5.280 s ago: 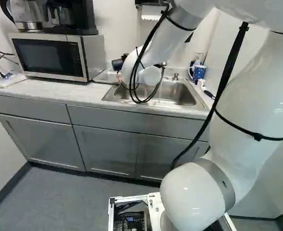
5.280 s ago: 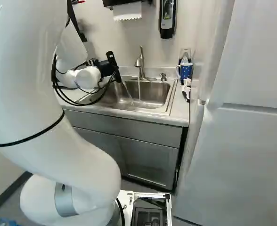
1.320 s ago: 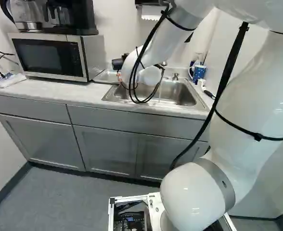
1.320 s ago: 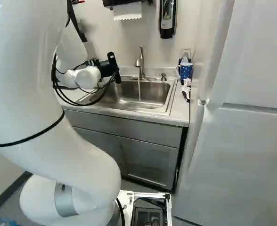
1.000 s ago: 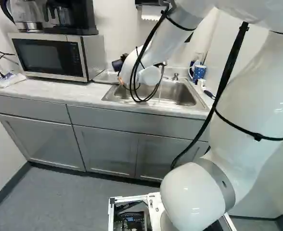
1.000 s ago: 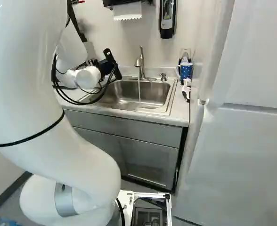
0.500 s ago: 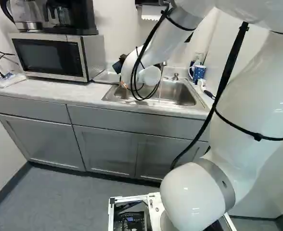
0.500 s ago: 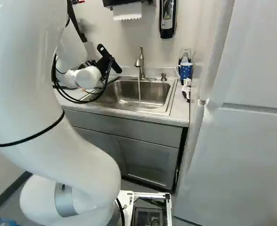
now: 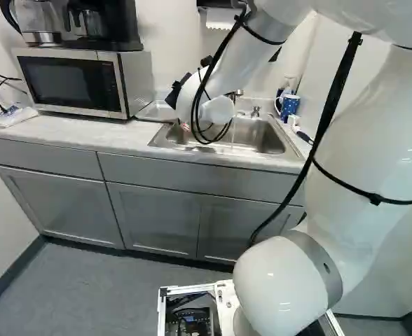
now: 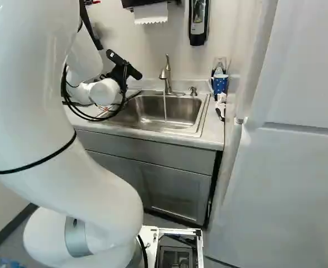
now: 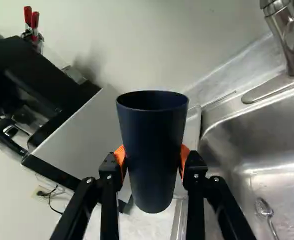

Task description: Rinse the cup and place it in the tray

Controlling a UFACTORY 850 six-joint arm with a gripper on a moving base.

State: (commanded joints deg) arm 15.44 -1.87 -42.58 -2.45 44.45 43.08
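the claw [image 10: 121, 71] grips the dark blue cup [image 11: 154, 160], at nine o'clock from the faucet [image 10: 165, 75] in the right base view. water runs into the sink [image 9: 265, 137]; from it, in the left base view, the tray [image 9: 151, 112] lies at ten o'clock, the spotted mug [image 9: 289, 106] at two.

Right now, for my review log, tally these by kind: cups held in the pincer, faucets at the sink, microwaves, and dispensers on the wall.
Held cups: 1, the dark cup in the pincer
Faucets: 1, the metal faucet
Microwaves: 1, the microwave
Wall dispensers: 2, the paper towel dispenser and the soap dispenser
Total: 5
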